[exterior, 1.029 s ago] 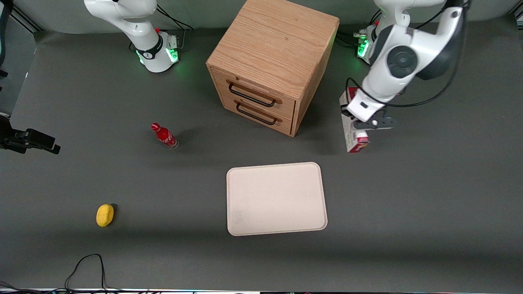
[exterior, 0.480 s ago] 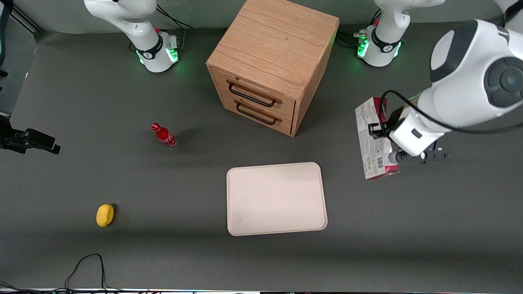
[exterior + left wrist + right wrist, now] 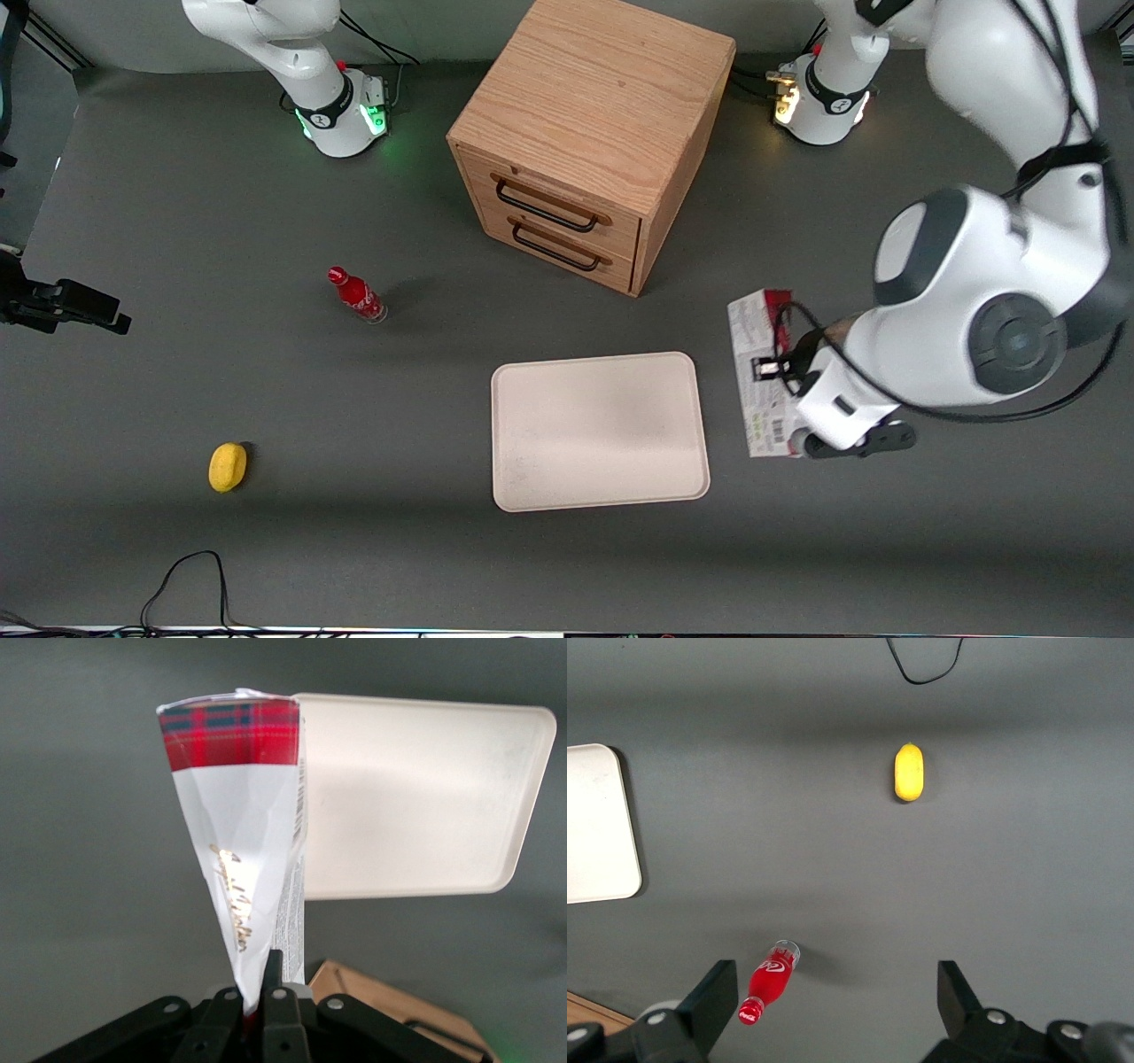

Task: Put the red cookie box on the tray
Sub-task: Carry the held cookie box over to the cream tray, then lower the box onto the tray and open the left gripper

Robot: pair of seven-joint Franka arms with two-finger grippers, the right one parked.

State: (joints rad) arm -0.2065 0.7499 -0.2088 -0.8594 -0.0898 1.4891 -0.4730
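Both fingers [image 3: 232,1005] of the gripper [image 3: 252,997] are pressed together on the narrow edge of the red cookie box [image 3: 239,859], so the box is pinched between them. On the wrist camera the box hangs away from the gripper, with its red tartan end farthest from the fingers and a white panel with gold script nearer to them.

From the front camera, the gripper [image 3: 802,390] holds the box [image 3: 760,377] in the air just beside the tray [image 3: 599,431], toward the working arm's end of the table. The box is not over the tray; its long side runs about parallel to the tray's short side.

On the table stand also a wooden cabinet [image 3: 592,133] with two drawers, farther from the front camera than the tray, a small red bottle [image 3: 356,295], and a yellow object [image 3: 228,467] toward the parked arm's end.
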